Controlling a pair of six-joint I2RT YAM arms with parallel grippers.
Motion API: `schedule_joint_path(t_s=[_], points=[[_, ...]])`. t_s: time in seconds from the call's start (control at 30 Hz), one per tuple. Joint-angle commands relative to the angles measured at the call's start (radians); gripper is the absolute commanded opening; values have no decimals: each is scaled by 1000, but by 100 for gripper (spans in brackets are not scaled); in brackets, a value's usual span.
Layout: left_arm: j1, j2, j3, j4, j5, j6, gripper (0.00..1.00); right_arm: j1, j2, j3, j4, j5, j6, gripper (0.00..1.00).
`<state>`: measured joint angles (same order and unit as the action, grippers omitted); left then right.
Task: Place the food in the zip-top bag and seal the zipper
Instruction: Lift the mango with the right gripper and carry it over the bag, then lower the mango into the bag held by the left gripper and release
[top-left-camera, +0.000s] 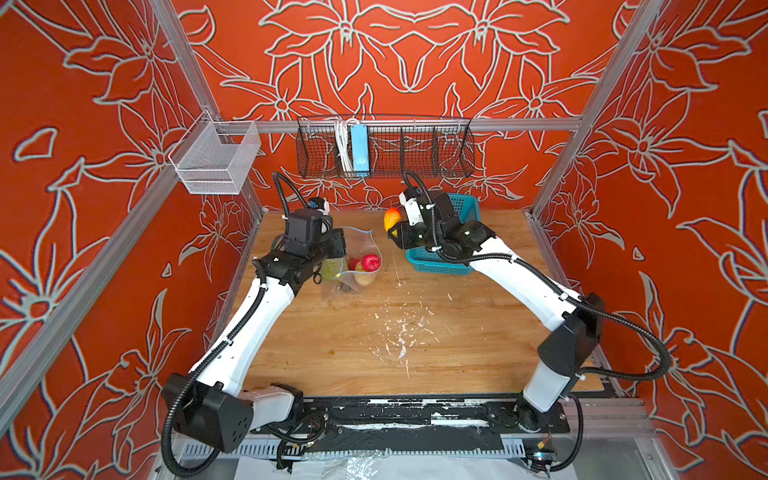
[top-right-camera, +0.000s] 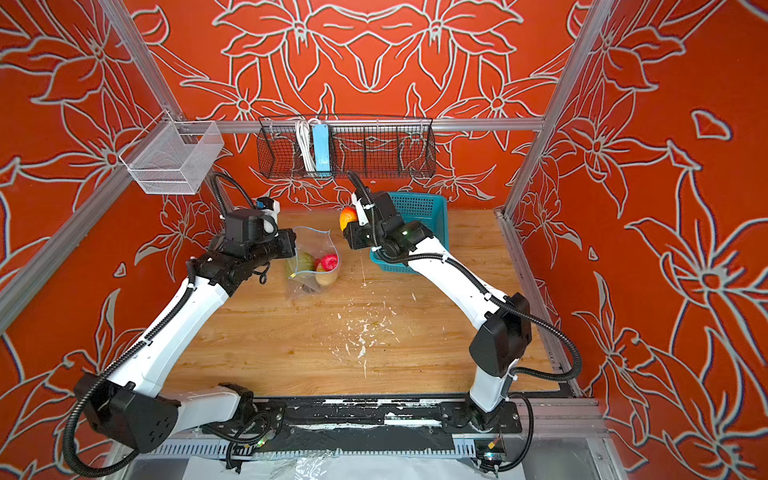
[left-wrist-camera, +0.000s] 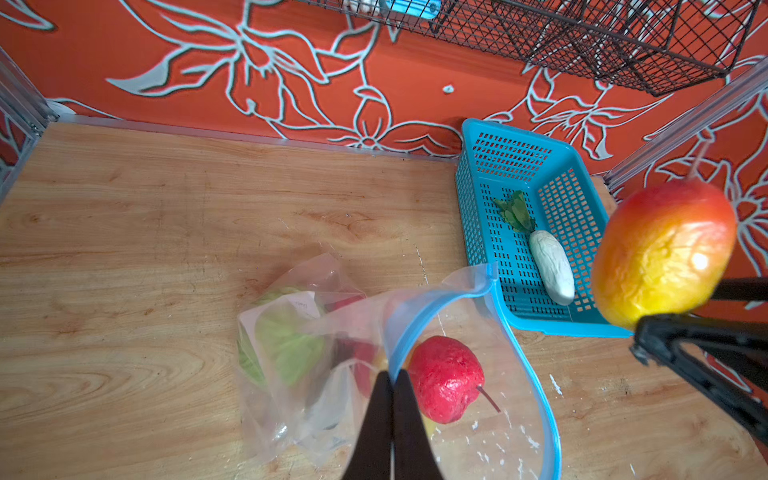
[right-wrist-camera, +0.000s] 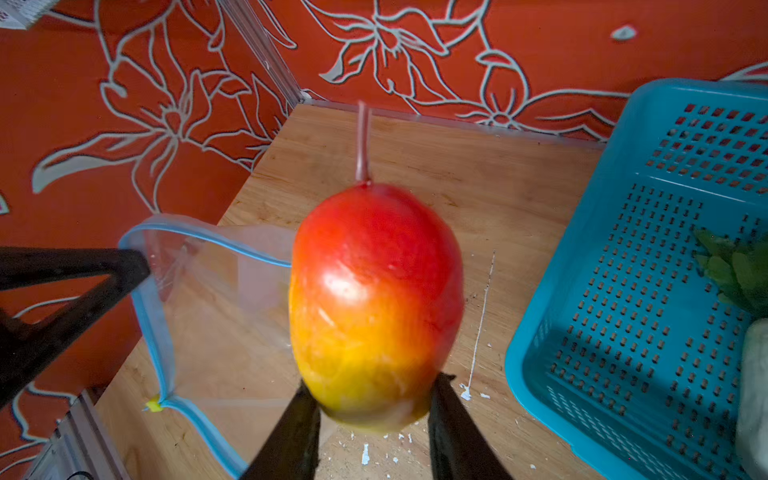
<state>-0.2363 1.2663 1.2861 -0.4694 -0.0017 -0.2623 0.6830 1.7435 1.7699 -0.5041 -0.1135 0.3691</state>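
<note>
The clear zip-top bag (top-left-camera: 358, 243) (left-wrist-camera: 291, 407) stands open on the wooden table at back left. My left gripper (left-wrist-camera: 392, 374) (top-left-camera: 340, 248) is shut on its mouth edge, pinching the blue zipper (left-wrist-camera: 536, 386) (right-wrist-camera: 208, 237). Inside the bag lie a red fruit (left-wrist-camera: 446, 378) (top-left-camera: 371, 262), a green cabbage (left-wrist-camera: 286, 340) and a yellowish fruit (top-left-camera: 365, 280). My right gripper (right-wrist-camera: 374, 386) (top-left-camera: 393, 232) is shut on the orange-yellow mango (right-wrist-camera: 374, 299) (top-left-camera: 392, 217) (top-right-camera: 347, 218) (left-wrist-camera: 660, 253), held in the air just right of the bag's mouth. A white radish (left-wrist-camera: 552, 266) and a green leaf (left-wrist-camera: 515, 212) lie in the basket.
The teal lattice basket (left-wrist-camera: 478, 199) (top-left-camera: 436, 264) (top-right-camera: 419, 208) sits at back right under my right arm. A black wire rack with a light-blue power strip (top-left-camera: 359, 149) hangs on the back wall. A metal mesh bin (top-left-camera: 216, 162) hangs at upper left. White flecks (top-left-camera: 399, 332) dot the table's middle.
</note>
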Motion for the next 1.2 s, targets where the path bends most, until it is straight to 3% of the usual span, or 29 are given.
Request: schedule_joint_path(t_s=[0.0, 0.6, 1.17], points=[[6, -1, -2, 8, 2, 0, 0, 28, 8, 50, -14, -8, -21, 37], [6, 0, 2, 5, 6, 6, 0, 152, 134, 172, -67, -34, -44, 37], [6, -3, 1, 5, 3, 9, 0, 197, 252, 287, -221, 17, -116, 39]])
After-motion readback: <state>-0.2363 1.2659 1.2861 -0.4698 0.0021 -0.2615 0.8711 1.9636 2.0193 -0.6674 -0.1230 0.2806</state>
